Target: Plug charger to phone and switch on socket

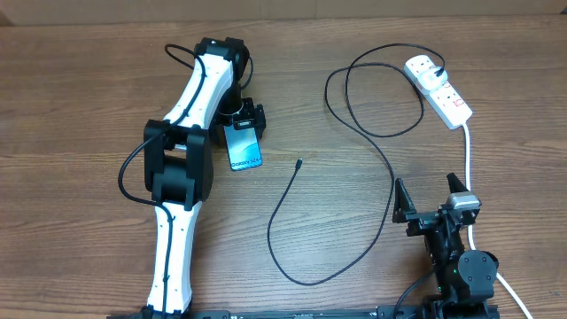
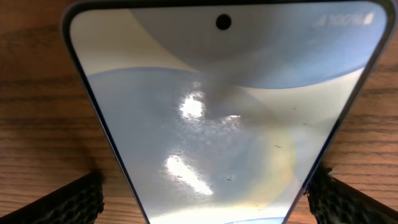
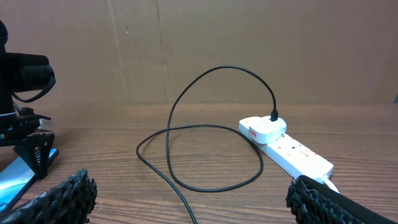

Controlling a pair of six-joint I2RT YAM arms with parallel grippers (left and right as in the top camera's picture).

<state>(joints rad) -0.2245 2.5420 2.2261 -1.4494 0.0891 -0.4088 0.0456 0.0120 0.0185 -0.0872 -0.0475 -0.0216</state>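
Observation:
The phone (image 1: 244,146) lies flat on the wooden table with its light blue screen up, and it fills the left wrist view (image 2: 217,112). My left gripper (image 1: 241,117) is open over the phone's far end; its fingers (image 2: 74,199) stand on either side with bare wood between the left one and the phone, and the right one close at the phone's edge. The charger's black cable (image 1: 372,168) winds across the table. Its connector tip (image 1: 299,162) lies loose to the right of the phone, and its plug (image 1: 440,71) sits in the white socket (image 1: 440,89) at the far right. My right gripper (image 1: 431,197) is open and empty near the front.
The socket's thick white cord (image 1: 468,168) runs toward the front, close beside my right arm. In the right wrist view the cable (image 3: 186,93) loops in front of the socket (image 3: 292,152), with a cardboard wall behind.

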